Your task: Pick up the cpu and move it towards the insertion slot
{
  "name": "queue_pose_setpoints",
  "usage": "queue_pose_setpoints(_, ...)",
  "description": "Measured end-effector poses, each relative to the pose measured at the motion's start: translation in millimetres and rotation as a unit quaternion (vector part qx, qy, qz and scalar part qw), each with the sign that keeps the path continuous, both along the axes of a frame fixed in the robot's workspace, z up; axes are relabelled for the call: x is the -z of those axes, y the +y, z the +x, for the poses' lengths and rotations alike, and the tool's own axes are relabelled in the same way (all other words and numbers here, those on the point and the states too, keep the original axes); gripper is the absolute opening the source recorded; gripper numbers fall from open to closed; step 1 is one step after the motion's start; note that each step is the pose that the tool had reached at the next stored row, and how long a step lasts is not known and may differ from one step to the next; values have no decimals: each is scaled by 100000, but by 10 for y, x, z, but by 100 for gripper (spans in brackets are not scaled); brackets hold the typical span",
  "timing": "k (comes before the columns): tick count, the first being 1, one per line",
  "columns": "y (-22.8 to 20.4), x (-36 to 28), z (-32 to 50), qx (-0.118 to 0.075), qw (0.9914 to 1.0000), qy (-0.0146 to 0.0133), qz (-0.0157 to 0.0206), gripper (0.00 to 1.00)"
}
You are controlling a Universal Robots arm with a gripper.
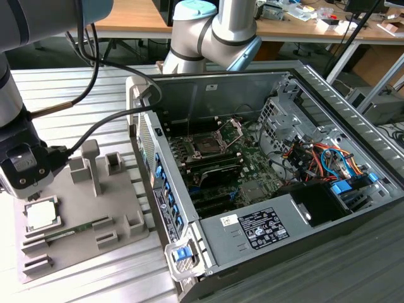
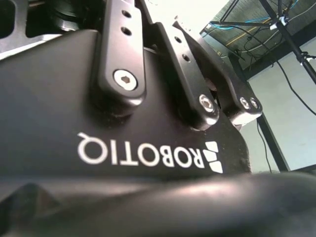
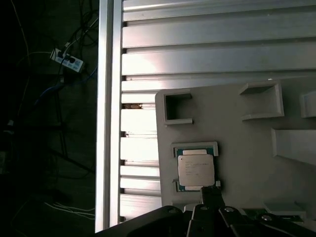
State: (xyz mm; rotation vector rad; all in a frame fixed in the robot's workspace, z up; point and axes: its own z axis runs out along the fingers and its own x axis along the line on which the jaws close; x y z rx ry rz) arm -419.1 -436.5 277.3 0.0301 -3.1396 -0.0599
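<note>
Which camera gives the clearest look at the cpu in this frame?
The first wrist view: it sees the cpu squarely from above, seated in its grey holder. The exterior view shows the cpu obliquely, at the exterior view's left. The second wrist view looks upward toward the ceiling.

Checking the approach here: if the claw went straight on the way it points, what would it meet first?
Most likely the cpu, lying in the grey holder right ahead of the claw in the first wrist view. Nothing else seems to lie between them, though depth is unclear.
</note>
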Motion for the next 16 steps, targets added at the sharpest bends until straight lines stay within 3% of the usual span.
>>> queue_pose_setpoints(16, -11, 38, -1, 2, 100000, -2, 2, 11)
